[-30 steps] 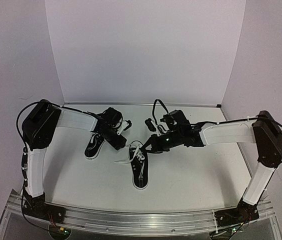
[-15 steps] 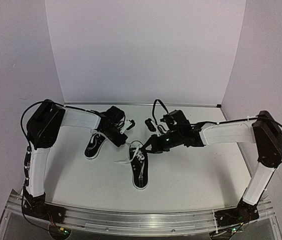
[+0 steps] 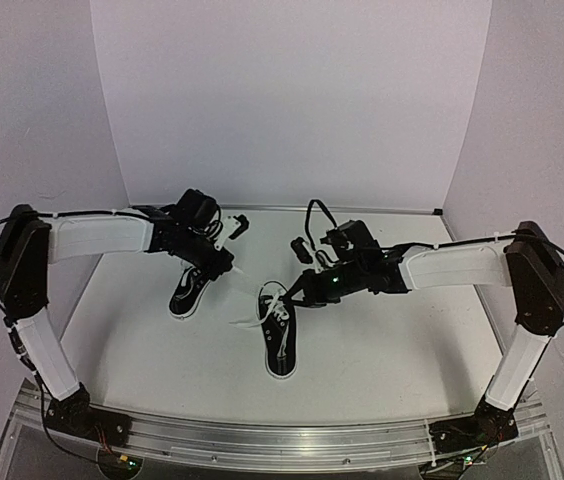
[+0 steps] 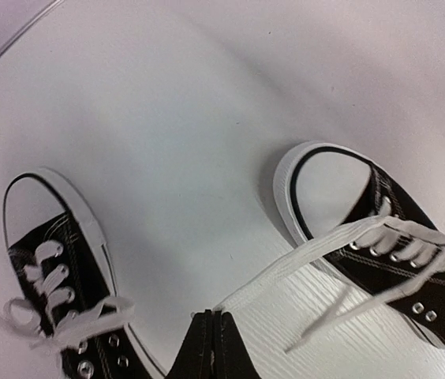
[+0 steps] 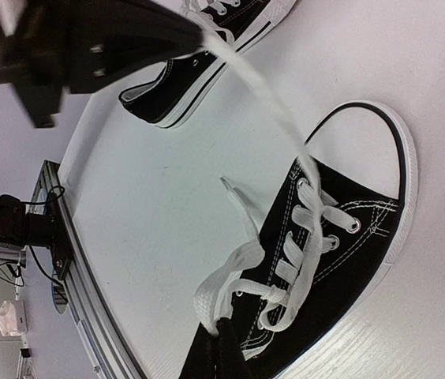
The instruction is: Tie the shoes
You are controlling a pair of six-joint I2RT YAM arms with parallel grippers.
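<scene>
Two shoes (image 3: 190, 291) (image 3: 280, 345), two end effectors (image 3: 225, 263) (image 3: 298, 297)

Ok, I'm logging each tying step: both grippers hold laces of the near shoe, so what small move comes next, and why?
Probably the left gripper should draw its lace slightly farther from the shoe while the right gripper holds its loop. Both are shut; the lace curves slightly toward the eyelets, so some slack seems left, and I see no finished knot.

Pair, black canvas, white toe caps. Left sneaker (image 3: 189, 291): left of centre, upright. Right sneaker (image 3: 278, 340): centre, upright, laces (image 3: 275, 303) untied, one stretched leftward.
</scene>
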